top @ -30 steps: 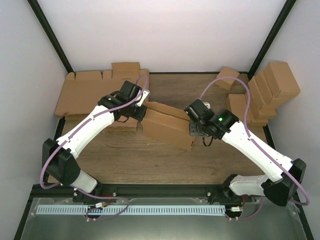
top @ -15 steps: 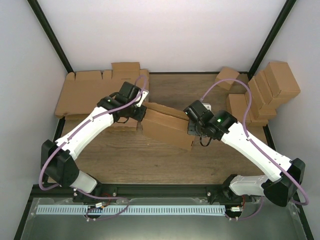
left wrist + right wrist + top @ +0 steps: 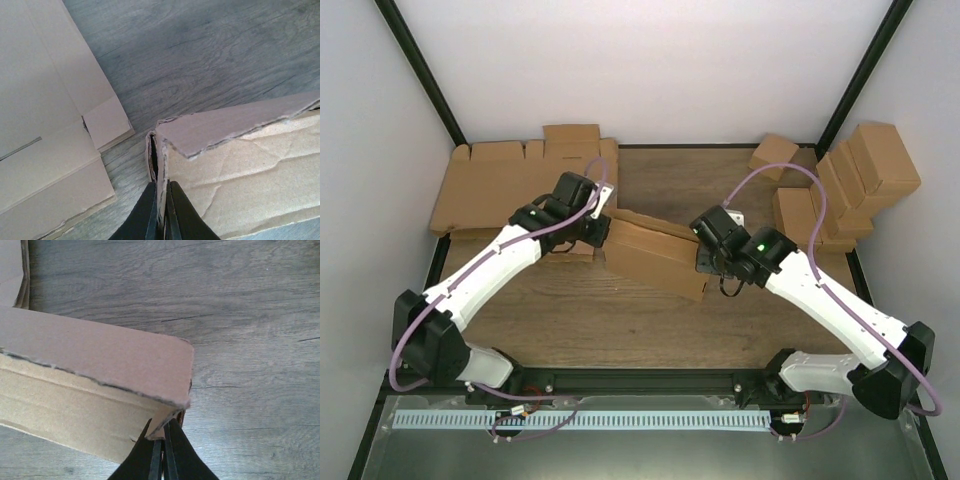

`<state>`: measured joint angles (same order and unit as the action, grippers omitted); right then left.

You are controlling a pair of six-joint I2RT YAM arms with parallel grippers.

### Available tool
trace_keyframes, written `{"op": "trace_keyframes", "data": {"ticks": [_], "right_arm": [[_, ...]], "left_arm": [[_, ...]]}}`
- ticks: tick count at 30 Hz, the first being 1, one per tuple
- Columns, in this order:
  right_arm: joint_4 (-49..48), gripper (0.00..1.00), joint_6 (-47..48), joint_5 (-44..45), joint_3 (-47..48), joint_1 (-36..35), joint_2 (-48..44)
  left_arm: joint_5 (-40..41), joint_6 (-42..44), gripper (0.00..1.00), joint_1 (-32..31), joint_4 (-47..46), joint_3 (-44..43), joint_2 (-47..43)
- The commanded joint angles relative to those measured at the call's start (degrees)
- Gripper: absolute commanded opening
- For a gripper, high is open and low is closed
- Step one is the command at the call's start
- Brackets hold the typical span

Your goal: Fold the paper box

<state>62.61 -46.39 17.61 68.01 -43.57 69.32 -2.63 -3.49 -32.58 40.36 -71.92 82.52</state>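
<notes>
The paper box (image 3: 655,258), brown cardboard and partly folded, lies slanted mid-table between both arms. My left gripper (image 3: 603,232) is shut on the box's left end wall; in the left wrist view its black fingers (image 3: 150,215) pinch the upright cardboard edge (image 3: 159,165), with the box body (image 3: 240,170) to the right. My right gripper (image 3: 704,258) is shut on the box's right corner; in the right wrist view the fingers (image 3: 175,452) clamp a small flap under the lid panel (image 3: 100,360).
A pile of flat cardboard blanks (image 3: 505,180) lies at the back left, close behind the left gripper, also in the left wrist view as the blanks (image 3: 45,125). Ready-made small boxes (image 3: 855,185) cluster at the back right. Black frame posts stand at both back corners.
The left arm has shifted slightly left and its elbow swung outward; the right wrist has turned a little. Both grips on the box hold.
</notes>
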Motion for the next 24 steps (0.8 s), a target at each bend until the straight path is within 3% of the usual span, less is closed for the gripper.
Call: {"op": "trace_keyframes", "data": {"ticks": [1, 10, 14, 20, 24], "right_arm": [[5.4, 0.01, -1.8, -5.7, -5.1, 0.0, 0.9], [3.6, 0.01, -1.2, -5.0, -7.6, 0.0, 0.4], [2.9, 0.01, -0.6, -4.8, -7.4, 0.0, 0.5], [3.6, 0.01, 0.2, -3.6, -6.1, 0.0, 0.6], [3.9, 0.01, 0.6, -3.0, -5.6, 0.0, 0.8]], "left_arm": [[-0.5, -2.1, 0.04, -0.7, 0.5, 5.5, -2.1], [-0.9, -5.7, 0.05, -1.8, -6.8, 13.6, -8.2], [-2.2, -6.2, 0.22, -1.8, -9.5, 14.2, -11.5], [-2.1, -6.4, 0.28, -1.7, -8.4, 8.7, -12.6], [-1.8, -6.3, 0.39, -1.7, -8.6, 6.5, -13.0]]}}
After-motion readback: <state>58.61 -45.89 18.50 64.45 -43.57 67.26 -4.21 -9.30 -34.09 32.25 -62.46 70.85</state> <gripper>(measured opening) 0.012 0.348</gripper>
